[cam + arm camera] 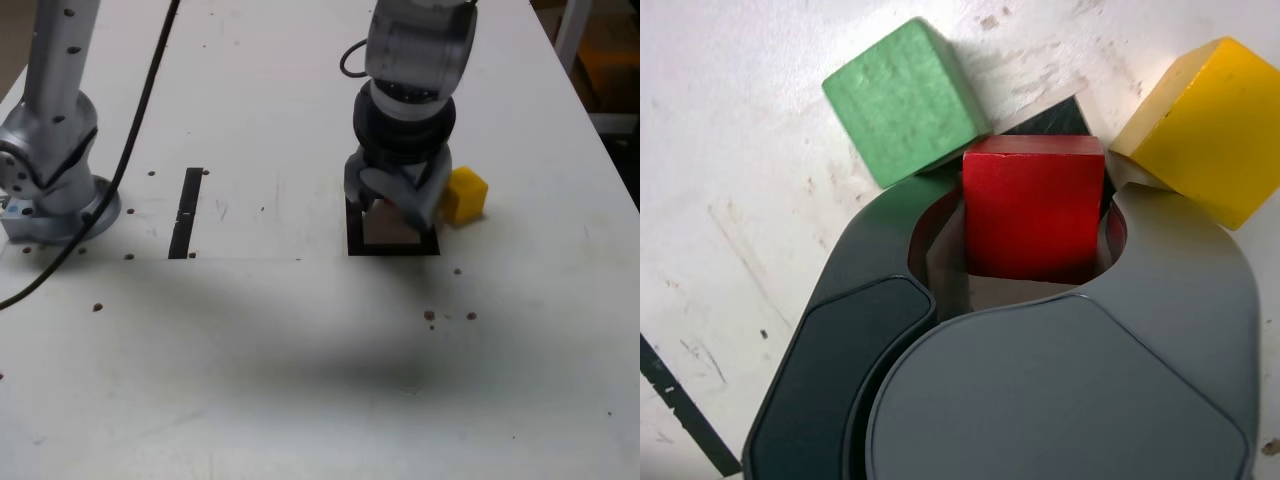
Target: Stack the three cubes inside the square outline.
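Note:
In the wrist view my gripper (1035,230) is shut on the red cube (1033,200), with a jaw pressed against each of its sides. The green cube (905,100) and the yellow cube (1200,125) lie on the table just beyond the red one, on either side of it. A corner of the square outline's black tape (1055,115) shows between them. In the exterior view the gripper (395,212) hangs low over the square outline (390,249). The yellow cube (464,195) sits just outside it on the exterior view's right. The arm hides the green cube there.
A straight black tape strip (186,212) lies on the white table at the exterior view's left. The arm's base (50,170) and a black cable (130,150) stand further left. Small dark specks dot the table (300,380). A thin black tape line (680,410) crosses the wrist view's corner.

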Controlling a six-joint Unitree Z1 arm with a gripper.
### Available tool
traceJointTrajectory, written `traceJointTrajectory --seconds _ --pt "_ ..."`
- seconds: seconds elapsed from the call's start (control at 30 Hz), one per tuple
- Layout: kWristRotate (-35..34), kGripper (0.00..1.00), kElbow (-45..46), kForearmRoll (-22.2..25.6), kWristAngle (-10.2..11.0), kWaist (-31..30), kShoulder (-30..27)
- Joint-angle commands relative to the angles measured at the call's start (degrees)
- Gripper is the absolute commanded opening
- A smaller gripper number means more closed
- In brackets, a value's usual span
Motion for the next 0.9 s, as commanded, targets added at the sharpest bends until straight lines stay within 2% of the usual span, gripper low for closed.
traceJointTrajectory --seconds 0.0,0.1,0.17,0.43,0.57,0.8,0.87 --pt "0.0 0.35 -0.6 0.0 1.0 0.5 0.6" --pt "-0.8 0.35 -0.8 1.6 3.9 1.3 0.9" --pt "-1.4 0.35 -0.8 3.1 4.6 1.5 0.7" --pt "-5.1 0.35 -1.2 8.8 4.5 1.4 0.0" --pt "-5.7 0.35 -2.9 10.1 2.3 0.0 -1.1" --pt "-5.9 0.35 -5.7 12.9 -5.1 -3.0 -1.3" --pt "-7.4 0.35 -5.9 12.9 -6.2 -3.1 -0.3"
